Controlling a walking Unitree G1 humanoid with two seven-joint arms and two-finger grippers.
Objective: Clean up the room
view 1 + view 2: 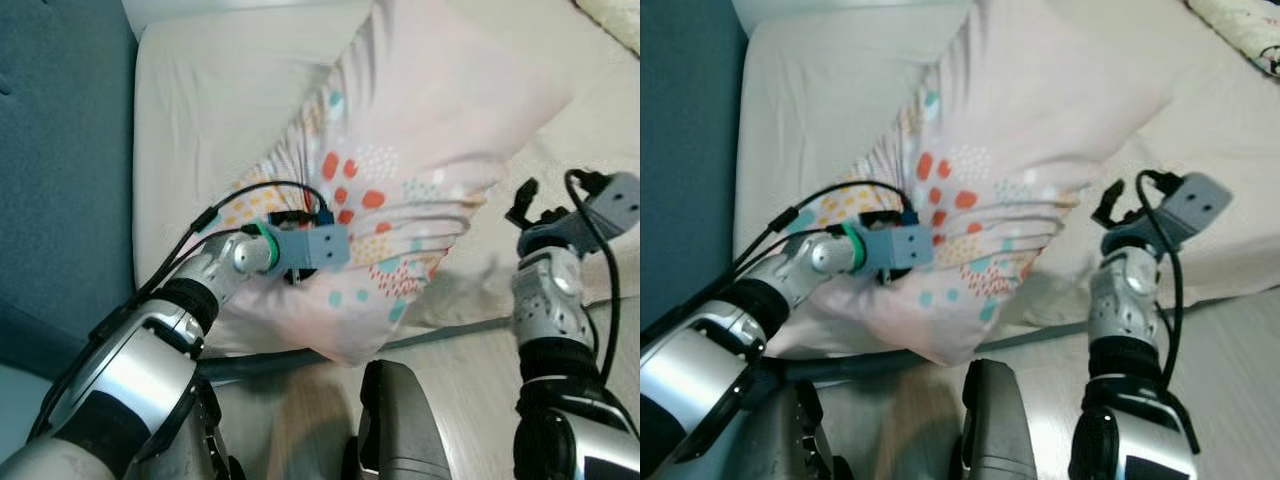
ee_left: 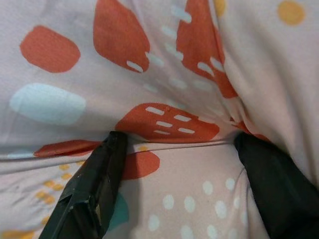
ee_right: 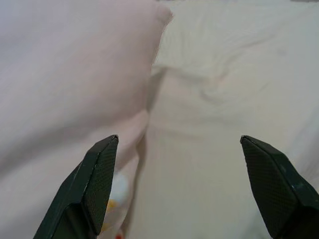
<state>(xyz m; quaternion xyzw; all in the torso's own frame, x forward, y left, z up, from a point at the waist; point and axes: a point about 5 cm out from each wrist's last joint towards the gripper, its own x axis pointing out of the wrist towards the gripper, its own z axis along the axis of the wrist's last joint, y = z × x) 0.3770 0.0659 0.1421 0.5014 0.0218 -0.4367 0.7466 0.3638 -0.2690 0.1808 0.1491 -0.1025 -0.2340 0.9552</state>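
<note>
A pink pillow (image 1: 430, 120) with red, teal and yellow spots lies on the white bed sheet (image 1: 200, 100), its lower corner hanging over the bed's front edge. My left gripper (image 1: 300, 270) is pushed into the pillow's spotted lower left part. In the left wrist view its fingers (image 2: 94, 184) stand wide apart, open, with a fold of pillow fabric (image 2: 164, 119) between them. My right gripper (image 1: 530, 205) is open and hovers over the sheet just right of the pillow. The right wrist view shows the pillow's plain edge (image 3: 75, 74) beside the sheet (image 3: 219, 99).
A blue upholstered surface (image 1: 60, 150) runs along the bed's left side. Pale wooden floor (image 1: 470, 370) lies below the bed's front edge. A second patterned cushion (image 1: 1240, 25) sits at the far right corner of the bed.
</note>
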